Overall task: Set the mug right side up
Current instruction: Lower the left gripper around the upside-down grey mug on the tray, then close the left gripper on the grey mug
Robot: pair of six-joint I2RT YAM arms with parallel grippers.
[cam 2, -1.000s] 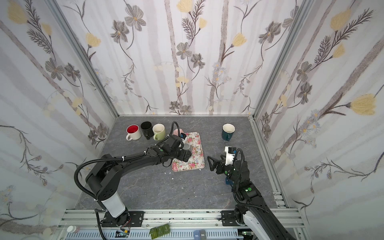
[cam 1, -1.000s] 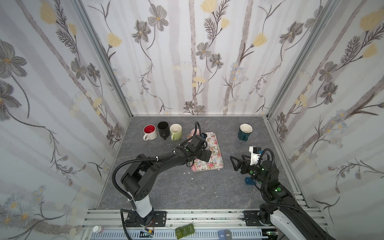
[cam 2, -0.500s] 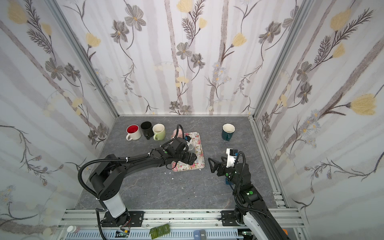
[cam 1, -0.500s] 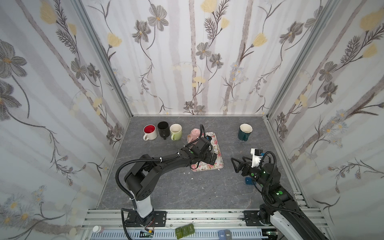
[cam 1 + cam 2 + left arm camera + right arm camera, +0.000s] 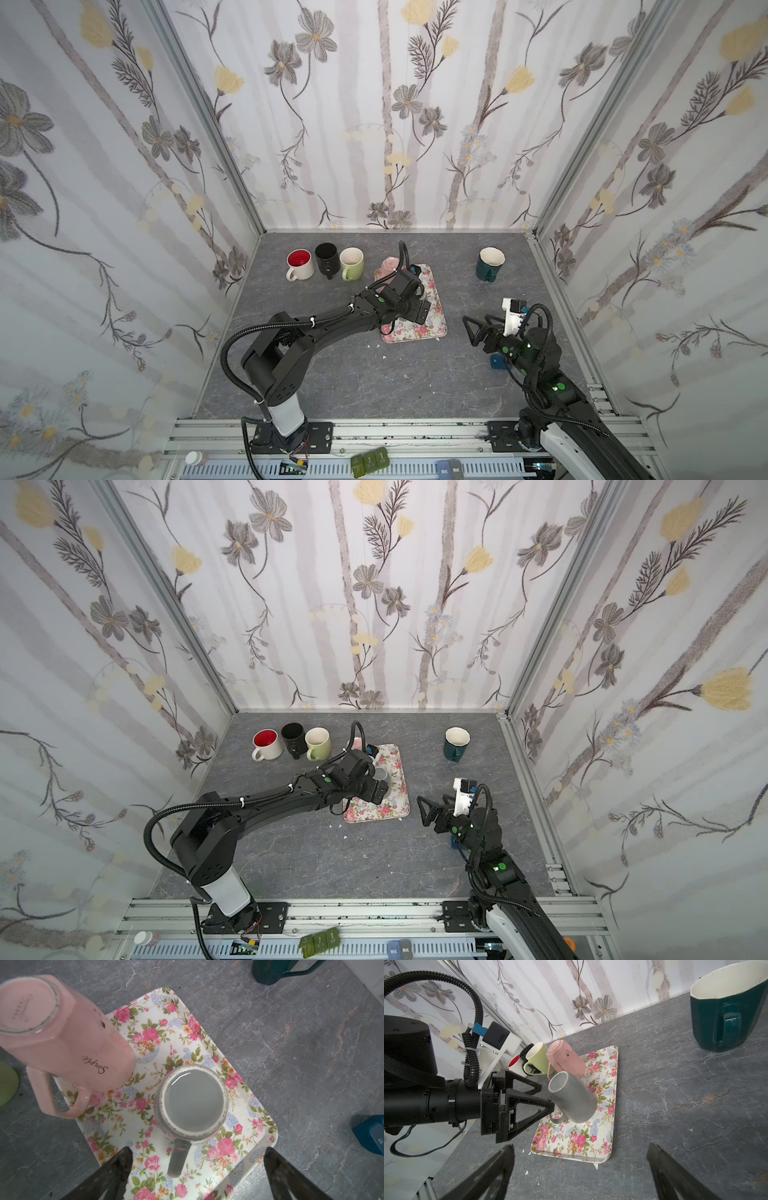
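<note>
Low over the flowered tray, the left gripper is hovering with its jaws standing wide apart, holding nothing. The handle of the grey mug is pointing into the gap between the jaws; whether a jaw is touching the mug, I cannot tell. This mug is standing upside down on the tray, its base facing up. Just beside it, a pink mug is also standing upside down. The right gripper is hanging wide open over the table, apart from the tray, gripping nothing. A dark green mug is standing upright near the back wall.
</note>
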